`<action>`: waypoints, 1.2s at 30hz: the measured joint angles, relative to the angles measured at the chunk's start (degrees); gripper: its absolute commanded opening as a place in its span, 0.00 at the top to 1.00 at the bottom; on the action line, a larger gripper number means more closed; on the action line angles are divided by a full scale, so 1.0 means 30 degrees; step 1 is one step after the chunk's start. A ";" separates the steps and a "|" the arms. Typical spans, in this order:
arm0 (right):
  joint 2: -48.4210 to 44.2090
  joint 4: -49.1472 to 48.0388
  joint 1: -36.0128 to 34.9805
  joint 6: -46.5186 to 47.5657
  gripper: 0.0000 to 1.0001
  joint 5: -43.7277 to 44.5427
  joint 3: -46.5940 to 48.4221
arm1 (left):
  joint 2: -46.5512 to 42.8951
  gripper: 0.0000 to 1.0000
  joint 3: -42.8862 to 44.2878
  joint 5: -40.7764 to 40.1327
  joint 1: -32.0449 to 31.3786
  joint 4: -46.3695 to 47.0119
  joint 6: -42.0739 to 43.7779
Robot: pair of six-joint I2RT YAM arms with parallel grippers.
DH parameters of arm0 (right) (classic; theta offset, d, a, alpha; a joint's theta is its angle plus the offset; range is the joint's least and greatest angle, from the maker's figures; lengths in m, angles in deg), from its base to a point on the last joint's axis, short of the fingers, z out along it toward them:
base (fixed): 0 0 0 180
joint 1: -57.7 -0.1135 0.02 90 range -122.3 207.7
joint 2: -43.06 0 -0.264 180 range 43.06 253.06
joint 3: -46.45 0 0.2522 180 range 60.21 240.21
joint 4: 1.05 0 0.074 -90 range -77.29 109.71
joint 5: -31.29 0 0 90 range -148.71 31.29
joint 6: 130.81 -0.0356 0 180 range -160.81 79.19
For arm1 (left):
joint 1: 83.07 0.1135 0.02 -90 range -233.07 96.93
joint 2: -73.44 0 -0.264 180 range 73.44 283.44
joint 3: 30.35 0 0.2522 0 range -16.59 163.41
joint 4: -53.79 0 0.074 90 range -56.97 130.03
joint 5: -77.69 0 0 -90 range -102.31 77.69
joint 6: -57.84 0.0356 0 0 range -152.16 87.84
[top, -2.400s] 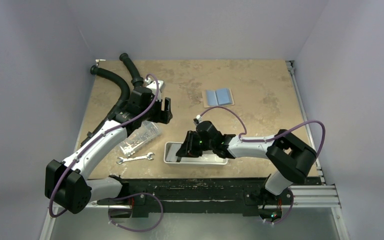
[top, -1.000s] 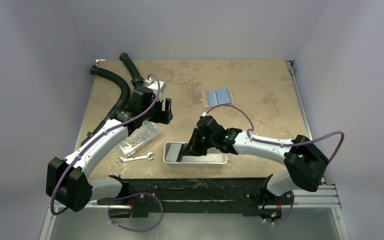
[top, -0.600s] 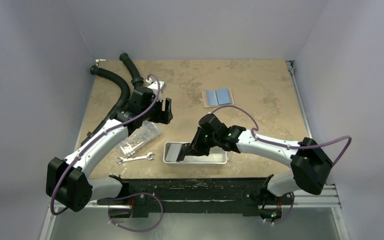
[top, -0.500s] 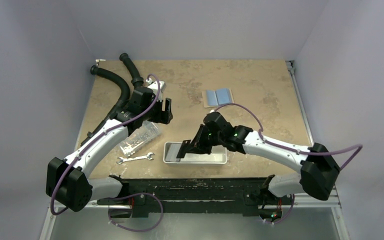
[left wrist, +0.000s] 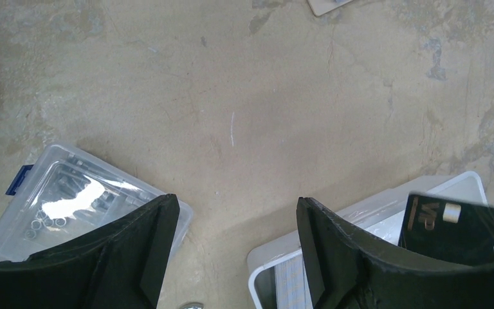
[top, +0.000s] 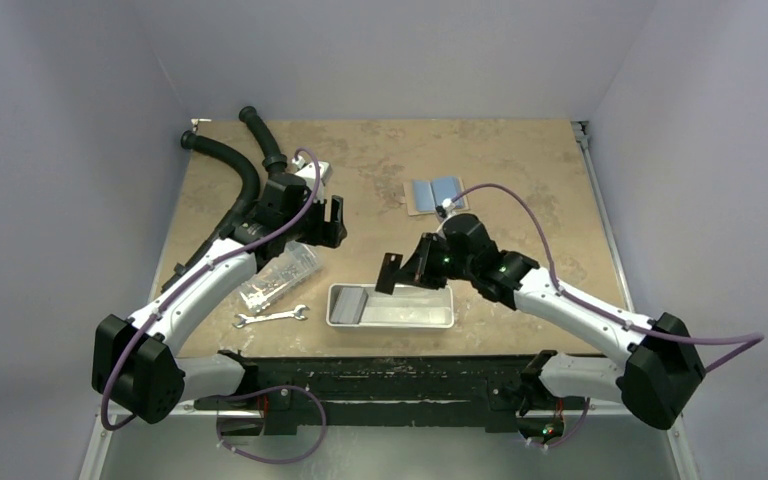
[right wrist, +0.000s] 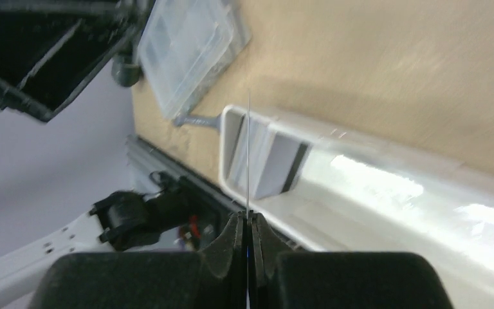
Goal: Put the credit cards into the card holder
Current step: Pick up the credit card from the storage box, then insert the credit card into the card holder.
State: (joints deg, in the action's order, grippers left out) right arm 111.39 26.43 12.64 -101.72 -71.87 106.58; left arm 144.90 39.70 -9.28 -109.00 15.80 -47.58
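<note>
My right gripper (top: pixel 410 272) is shut on a dark credit card (top: pixel 392 272) and holds it in the air over the far rim of the white tray (top: pixel 440 322). In the right wrist view the card (right wrist: pixel 248 148) shows edge-on as a thin line rising from the closed gripper (right wrist: pixel 247 215). Another card (top: pixel 353 305) lies at the tray's left end. The card holder (top: pixel 435 194) lies open on the table beyond, its blue panels facing up. My left gripper (top: pixel 325 222) hangs open and empty at the left; in its wrist view the gripper (left wrist: pixel 237 212) frames bare table, and the held card (left wrist: pixel 453 222) shows at the right.
A clear plastic box (top: pixel 282 275) of small parts lies left of the tray, with a silver wrench (top: pixel 272 318) just in front of it. Black hoses (top: pixel 230 165) curve along the far left of the table.
My right gripper has lifted the dark card out of the tray and carried it up and away from the near edge, toward the card holder. The left arm has not moved.
</note>
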 measured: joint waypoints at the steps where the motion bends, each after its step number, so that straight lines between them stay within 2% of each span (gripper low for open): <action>1: -0.0109 -0.0459 0.0510 0.1020 1.00 0.0036 -0.0284 | 0.0000 0.28 -0.0029 0.0058 0.0000 0.0095 -0.0015; 7: 0.1158 -0.2470 0.5078 0.6309 1.00 -0.0372 -0.0546 | 0.0051 0.28 -0.0270 0.1209 0.0007 0.0976 -0.0918; 10: 0.3512 -0.3016 0.7599 0.8830 1.00 -0.0678 0.0816 | 0.0576 0.30 -0.0270 0.2652 0.0015 0.2586 -0.2324; 14: 0.7184 -0.2827 1.0601 1.1366 1.00 -0.1967 0.3949 | 0.2382 0.31 -0.0284 0.4503 -0.0095 0.6076 -0.4845; 20: 1.2910 -0.1013 1.4309 1.4338 1.00 -0.5085 0.9857 | 0.5967 0.33 0.0277 0.5013 -0.1151 1.0302 -0.7548; 25: 1.6305 0.1479 1.4885 1.6371 1.00 -0.7147 1.3602 | 0.9639 0.40 0.2856 0.5566 -0.1916 1.2677 -0.9027; 31: 1.7646 0.2732 1.4651 1.7318 1.00 -0.9231 1.4812 | 1.4083 0.54 0.6681 0.6288 -0.2164 1.4265 -1.0003; 36: 1.8178 0.2863 1.4651 1.7471 1.00 -0.9515 1.5504 | 1.7143 0.65 0.9755 0.6411 -0.2171 1.3580 -0.9930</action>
State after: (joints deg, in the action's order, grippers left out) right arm 165.92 35.02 56.60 -49.30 -100.42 153.09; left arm 196.33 68.97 9.95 -115.51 56.54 -77.37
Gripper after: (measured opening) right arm 0.059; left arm 0.403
